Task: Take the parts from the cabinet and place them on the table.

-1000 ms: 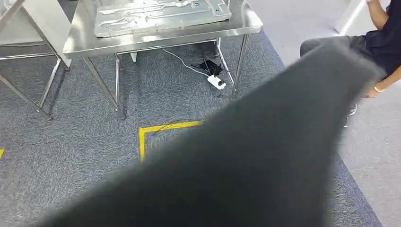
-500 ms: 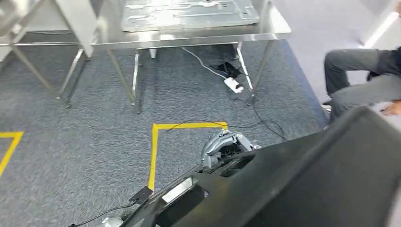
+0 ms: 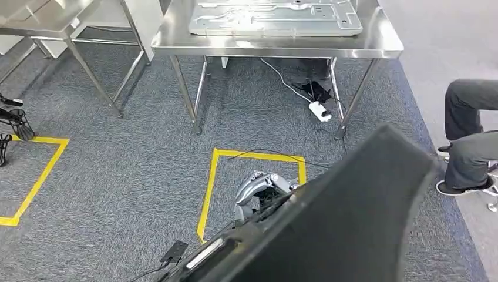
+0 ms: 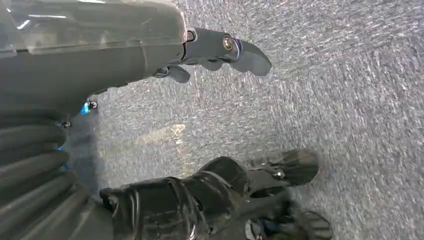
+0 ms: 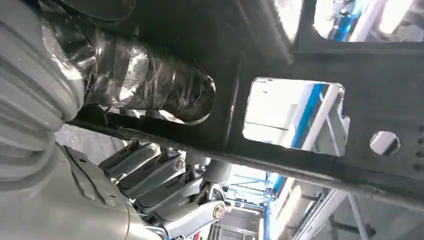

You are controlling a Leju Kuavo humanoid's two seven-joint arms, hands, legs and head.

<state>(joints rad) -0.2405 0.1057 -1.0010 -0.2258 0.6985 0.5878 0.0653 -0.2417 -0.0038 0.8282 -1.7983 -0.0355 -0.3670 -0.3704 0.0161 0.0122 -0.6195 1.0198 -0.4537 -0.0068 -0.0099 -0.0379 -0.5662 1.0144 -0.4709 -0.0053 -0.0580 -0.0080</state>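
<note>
A large black moulded part [image 3: 340, 223] fills the lower right of the head view, carried above the carpet. In the right wrist view my right hand [image 5: 150, 100] grips a bar of this black part [image 5: 320, 55], which has cut-out openings; silver fingers lie on one side and the taped thumb on the other. My left hand [image 4: 225, 125] hangs over the carpet, thumb and dark fingers apart with nothing between them. A silver hand [image 3: 258, 189] pokes out at the part's far edge. The steel table [image 3: 376, 44] stands ahead, bearing a flat silver metal plate [image 3: 276, 14].
A person sits at the right, legs [image 3: 470, 135] near the table's corner. A power strip [image 3: 320, 110] and cables lie under the table. Yellow tape [image 3: 208, 191] marks squares on the grey carpet. A second steel table [image 3: 47, 20] is at far left, a black stand [image 3: 12, 120] at the left edge.
The camera has turned, so the whole scene has slid right. The black part, which covered most of the view, now sits lower and to the right, uncovering a silver hand.
</note>
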